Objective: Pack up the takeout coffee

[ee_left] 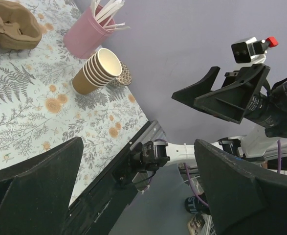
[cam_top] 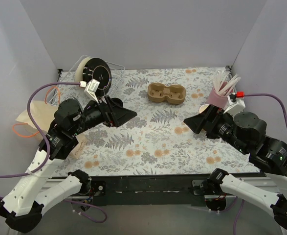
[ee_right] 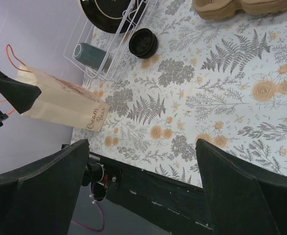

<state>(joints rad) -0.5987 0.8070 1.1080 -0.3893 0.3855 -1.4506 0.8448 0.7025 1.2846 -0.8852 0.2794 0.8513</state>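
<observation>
No takeout coffee with a lid on it shows in any view. A stack of lidless kraft paper cups (ee_left: 97, 71) stands upright beside the pink cup of straws (ee_left: 87, 32), and a stack of black lids (ee_right: 143, 43) sits by the wire rack (ee_right: 87, 68). The moulded brown cup carrier (cam_top: 166, 93) rests at the back middle of the floral table. My left gripper (cam_top: 126, 115) hovers open over the left side with nothing between its fingers. My right gripper (cam_top: 189, 121) hovers open on the right, also holding nothing. The two point toward each other.
A paper bag (ee_right: 60, 103) stands upright at the table's left edge. The wire rack (cam_top: 97, 73) at the back left holds plates and a grey-green mug (ee_right: 89, 53). Grey walls close in three sides.
</observation>
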